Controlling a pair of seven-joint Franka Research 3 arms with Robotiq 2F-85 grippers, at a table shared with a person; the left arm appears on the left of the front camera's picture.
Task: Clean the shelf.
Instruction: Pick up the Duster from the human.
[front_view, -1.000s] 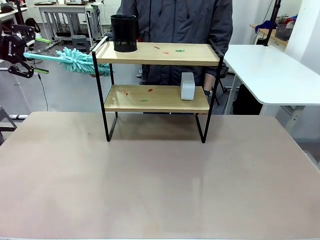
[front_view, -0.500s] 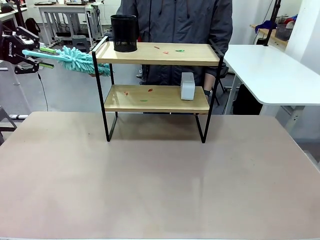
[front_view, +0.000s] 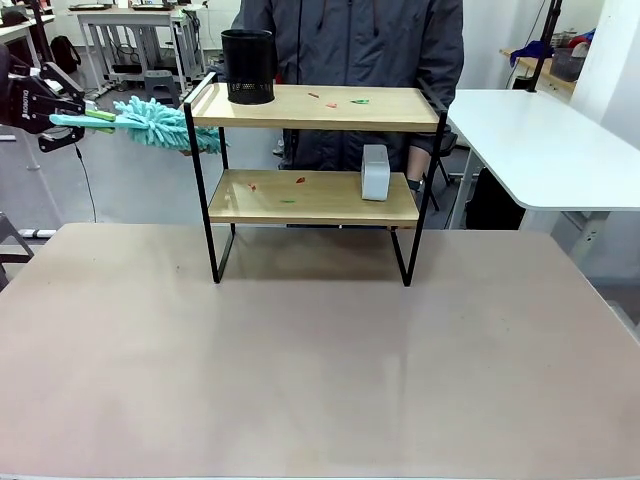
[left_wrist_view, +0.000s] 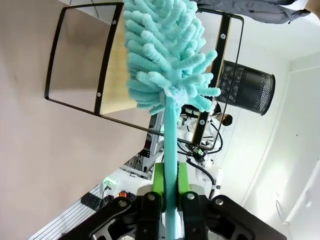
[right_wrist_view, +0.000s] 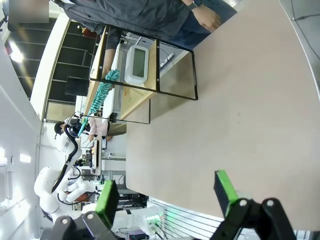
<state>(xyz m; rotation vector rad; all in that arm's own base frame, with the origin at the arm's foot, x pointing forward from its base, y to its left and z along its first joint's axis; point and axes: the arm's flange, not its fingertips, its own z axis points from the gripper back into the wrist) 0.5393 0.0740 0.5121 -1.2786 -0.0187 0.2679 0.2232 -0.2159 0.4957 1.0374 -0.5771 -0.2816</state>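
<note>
**Item 1, hidden or cropped.** In the front view your left end effector (front_view: 85, 117) is sitting at the upper left edge of the frame, with its arm cut off there. The person (front_view: 350, 40) behind the shelf (front_view: 390, 106) is being cropped at the top edge and screened below by the boards. The red and green scraps (front_view: 359, 101) lying on both boards are too small for you to identify. You cannot tell whether the duster head is touching the frame.

**Item 2, shelf.** It is standing at frame centre on the far half of the tabletop (front_view: 320, 380). It is carrying a black mesh cup (front_view: 247, 66) at the upper board's left end and a white box (front_view: 375, 172) toward the lower board's right.

**Item 3, view against view.** The left wrist view is showing you both green pads pressing the handle of the teal duster (left_wrist_view: 165, 55) from either side, so this end effector is gripping the duster. The fluffy head is lying at the shelf's left end. The right wrist view is showing your right end effector (right_wrist_view: 166, 195) with fingers spread wide and nothing between them, over bare tabletop well apart from the shelf.

**Item 4, change.** A second ago the left fingers were standing apart around the handle; now they are clamping it.
</note>
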